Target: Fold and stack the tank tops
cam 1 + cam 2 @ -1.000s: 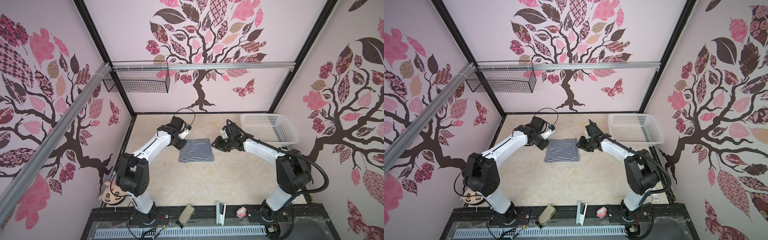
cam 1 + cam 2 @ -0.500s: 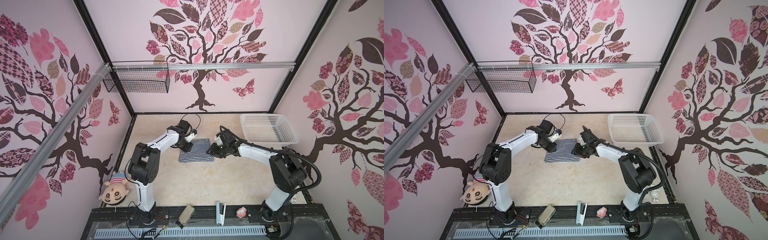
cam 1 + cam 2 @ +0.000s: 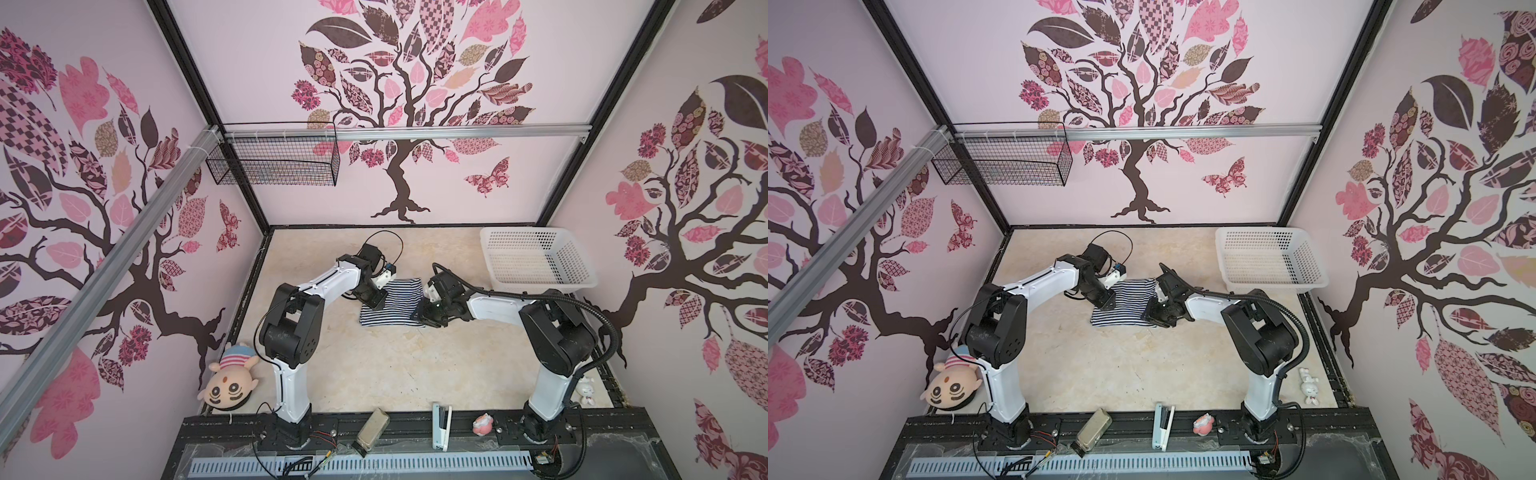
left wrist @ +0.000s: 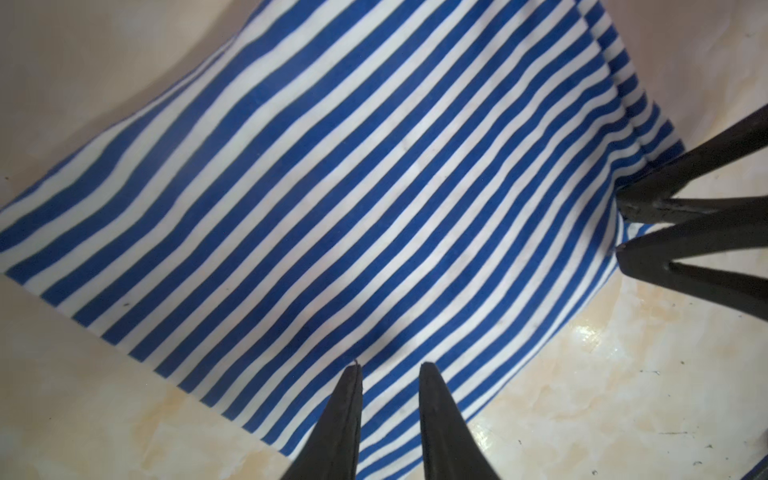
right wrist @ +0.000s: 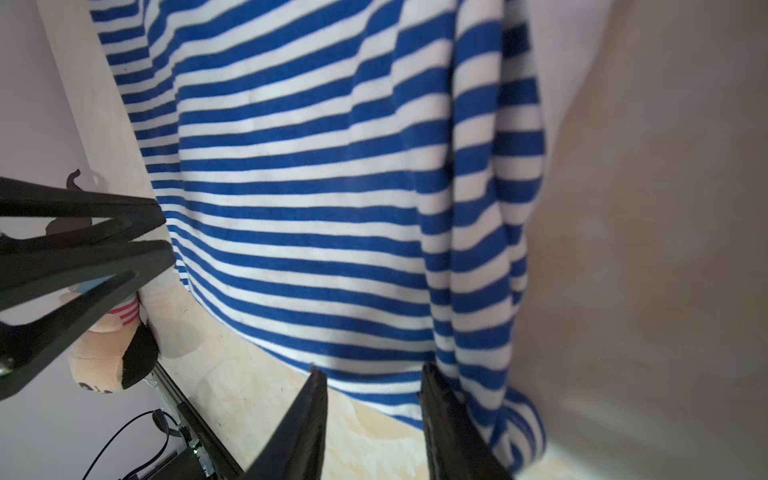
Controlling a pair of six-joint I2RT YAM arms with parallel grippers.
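Left wrist view shows the left gripper with jaws slightly apart at an edge of the striped tank top, cloth visible between them; whether they pinch it cannot be told. The right gripper stands likewise, a bunched fold against one tip. In both top views the tank top lies folded on the surface, toward 12 o'clock, left gripper at its 9 o'clock edge, right gripper at its 3 o'clock edge.
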